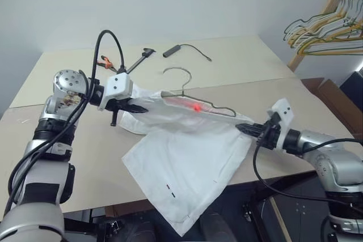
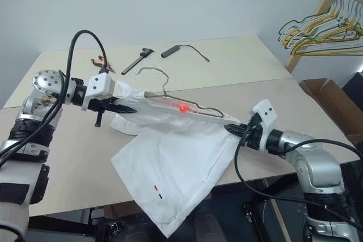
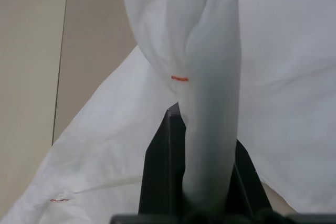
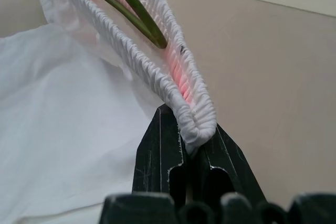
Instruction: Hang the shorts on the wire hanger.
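Observation:
The white shorts (image 1: 187,157) hang stretched by their gathered waistband between my two grippers, just above the table. Their legs spread on the tabletop and droop over its front edge. The olive-green wire hanger (image 1: 186,83) sits inside the waistband with its hook sticking up; its wire (image 4: 131,9) runs along inside the elastic beside an orange-red tag (image 1: 196,106). My left gripper (image 1: 139,107) is shut on the left end of the shorts (image 3: 210,103). At the other end, my right gripper (image 1: 245,130) is shut on the waistband (image 4: 194,124).
A beige table (image 1: 249,63) carries a black caliper-like tool (image 1: 139,60), an orange-handled tool (image 1: 106,60) and a black stick with a cable (image 1: 173,50) at the back. A wooden rack with a bunch of yellow and grey hangers (image 1: 329,29) stands at the right, above cardboard boxes (image 1: 332,92).

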Controlling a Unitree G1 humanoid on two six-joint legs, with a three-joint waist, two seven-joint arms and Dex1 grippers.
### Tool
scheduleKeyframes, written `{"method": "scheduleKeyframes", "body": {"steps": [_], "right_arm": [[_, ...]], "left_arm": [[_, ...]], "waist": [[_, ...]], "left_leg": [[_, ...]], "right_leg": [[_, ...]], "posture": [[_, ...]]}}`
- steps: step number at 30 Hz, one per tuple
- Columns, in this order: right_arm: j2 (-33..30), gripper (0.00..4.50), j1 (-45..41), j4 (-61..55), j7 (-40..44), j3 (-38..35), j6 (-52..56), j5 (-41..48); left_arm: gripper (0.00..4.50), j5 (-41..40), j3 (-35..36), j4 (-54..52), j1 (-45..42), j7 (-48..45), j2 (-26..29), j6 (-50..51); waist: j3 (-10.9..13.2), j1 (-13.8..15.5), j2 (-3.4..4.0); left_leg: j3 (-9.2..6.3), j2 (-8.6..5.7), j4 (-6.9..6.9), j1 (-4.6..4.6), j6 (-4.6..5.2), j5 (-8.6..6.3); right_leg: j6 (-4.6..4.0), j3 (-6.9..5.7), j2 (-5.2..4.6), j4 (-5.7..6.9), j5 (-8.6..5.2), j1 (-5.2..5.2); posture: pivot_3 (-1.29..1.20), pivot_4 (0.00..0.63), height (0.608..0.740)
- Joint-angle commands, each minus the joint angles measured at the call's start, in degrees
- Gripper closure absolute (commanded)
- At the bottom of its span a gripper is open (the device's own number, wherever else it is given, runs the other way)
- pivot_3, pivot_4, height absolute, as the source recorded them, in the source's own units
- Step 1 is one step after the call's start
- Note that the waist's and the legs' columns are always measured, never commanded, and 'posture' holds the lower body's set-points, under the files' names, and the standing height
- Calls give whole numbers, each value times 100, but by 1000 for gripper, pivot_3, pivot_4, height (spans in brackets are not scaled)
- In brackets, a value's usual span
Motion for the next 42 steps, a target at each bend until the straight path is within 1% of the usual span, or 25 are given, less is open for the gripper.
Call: {"method": "scheduleKeyframes", "body": {"steps": [1,7,11,14,19,23,25,26,32,34,39,42], "right_arm": [[-243,4476,-89,-53,35,-281,-230,-16],[-646,4476,-229,-49,314,-384,-454,54],[-790,4476,-284,-144,522,-365,-547,152],[-765,4476,-480,-332,524,-197,-541,178],[-646,4476,-837,-702,443,345,-529,-22],[-627,4476,-965,-875,431,636,-547,-147],[-652,3836,-959,-835,386,687,-591,-264],[-668,3590,-946,-808,366,694,-610,-311],[-721,1506,-879,-811,283,602,-583,-440],[-843,848,-778,-843,334,480,-582,-441],[-1146,848,-568,-859,552,-96,-647,-179],[-1141,848,-759,-900,697,-495,-546,289]], "left_arm": [[4500,77,61,-23,96,-14,213,-58],[4500,508,-186,332,213,109,316,-323],[4500,682,-291,580,189,136,288,-398],[4500,612,-299,499,216,73,165,-438],[4500,473,-232,376,55,149,-137,-268],[4500,441,-195,397,-103,241,-359,-183],[4500,416,-164,387,-157,278,-425,-107],[4500,402,-157,372,-167,266,-434,-91],[4500,383,-150,356,-180,240,-432,-72],[4500,378,-160,355,-181,212,-432,-78],[4500,379,-182,356,-192,146,-421,-99],[4500,394,-207,387,-231,82,-414,-129]], "waist": [[0,-5,0],[0,2,-1],[1,-2,-1],[1,-3,-1],[1,0,-1],[1,1,-1],[1,2,-1],[1,1,-1],[1,-14,-1],[1,-8,-1],[2,2,-2],[2,-2,-3]], "left_leg": [[1,0,0,0,0,0],[1,0,0,-1,0,0],[1,1,0,-1,0,0],[2,0,0,-3,0,0],[1,1,0,-2,0,0],[1,0,0,-7,0,0],[0,0,0,-7,0,0],[1,0,1,-7,0,0],[1,1,0,-3,1,0],[1,0,0,-4,1,0],[1,-1,1,-7,1,-1],[2,0,0,-5,1,-1]], "right_leg": [[0,0,0,0,0,0],[1,0,-1,-2,0,0],[1,-1,1,-2,-1,0],[1,0,-1,-2,-1,-1],[2,0,0,-1,-1,0],[2,-1,-1,-3,-2,-3],[3,-1,-1,-3,-2,-3],[3,-1,-1,-3,-2,-3],[2,0,0,-2,-1,-3],[2,0,0,-2,-1,-3],[3,0,-2,-4,-2,-3],[3,0,-1,-3,-2,-2]], "posture": [[-153,64,740],[-160,70,740],[-163,72,740],[-167,73,740],[-172,73,740],[-173,70,740],[-173,70,740],[-173,70,740],[-177,70,740],[-179,72,740],[-180,75,740],[-185,75,740]]}}
